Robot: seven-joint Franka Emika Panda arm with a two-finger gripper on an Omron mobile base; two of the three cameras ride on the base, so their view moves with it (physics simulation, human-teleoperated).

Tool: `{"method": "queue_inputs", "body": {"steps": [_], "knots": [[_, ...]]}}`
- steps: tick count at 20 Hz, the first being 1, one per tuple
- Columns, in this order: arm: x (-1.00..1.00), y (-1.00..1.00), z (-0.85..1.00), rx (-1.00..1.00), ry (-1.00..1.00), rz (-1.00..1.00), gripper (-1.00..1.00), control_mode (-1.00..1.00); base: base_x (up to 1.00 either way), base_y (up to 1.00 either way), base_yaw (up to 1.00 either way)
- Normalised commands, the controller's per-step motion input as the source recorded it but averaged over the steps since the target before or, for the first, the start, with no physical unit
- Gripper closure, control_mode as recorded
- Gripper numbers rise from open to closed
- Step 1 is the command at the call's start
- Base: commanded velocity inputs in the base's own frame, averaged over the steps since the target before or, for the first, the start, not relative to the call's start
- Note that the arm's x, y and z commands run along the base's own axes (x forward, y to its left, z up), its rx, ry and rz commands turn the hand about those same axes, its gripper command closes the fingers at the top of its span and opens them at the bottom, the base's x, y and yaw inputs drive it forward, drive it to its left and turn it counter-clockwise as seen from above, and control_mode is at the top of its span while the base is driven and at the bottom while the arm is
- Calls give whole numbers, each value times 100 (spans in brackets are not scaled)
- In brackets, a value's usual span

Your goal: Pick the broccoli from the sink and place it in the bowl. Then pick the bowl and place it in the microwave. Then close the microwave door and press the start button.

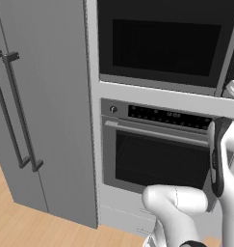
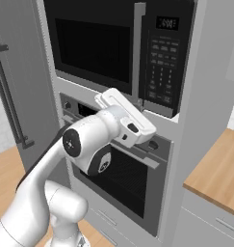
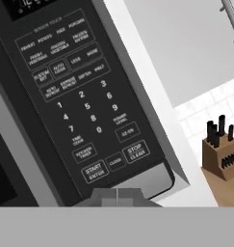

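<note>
With our hand (image 2: pixel 139 102) pinched together on nothing just below the microwave (image 2: pixel 119 48) keypad at upper centre, we judge the start button (image 3: pixel 94 171), low in the frame, a stiff flat key wanting one firm, square fingertip press.

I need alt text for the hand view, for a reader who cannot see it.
A close, tilted look at the microwave control panel: black keypad with number keys, the START button near the bottom, STOP/CLEAR beside it. The shut gripper sits just below START. A wooden knife block stands at right.
</note>
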Motion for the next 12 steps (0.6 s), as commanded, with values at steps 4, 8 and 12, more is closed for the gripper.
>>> {"method": "queue_inputs", "body": {"steps": [4, 8, 12], "knots": [[13, 1, 0, 0, 0, 9, 100, -100, 0, 0, 0], [1, 0, 1, -2, 2, 15, 100, -100, 0, 0, 0], [2, -3, 17, -2, 1, 6, 100, -100, 0, 0, 0]]}}
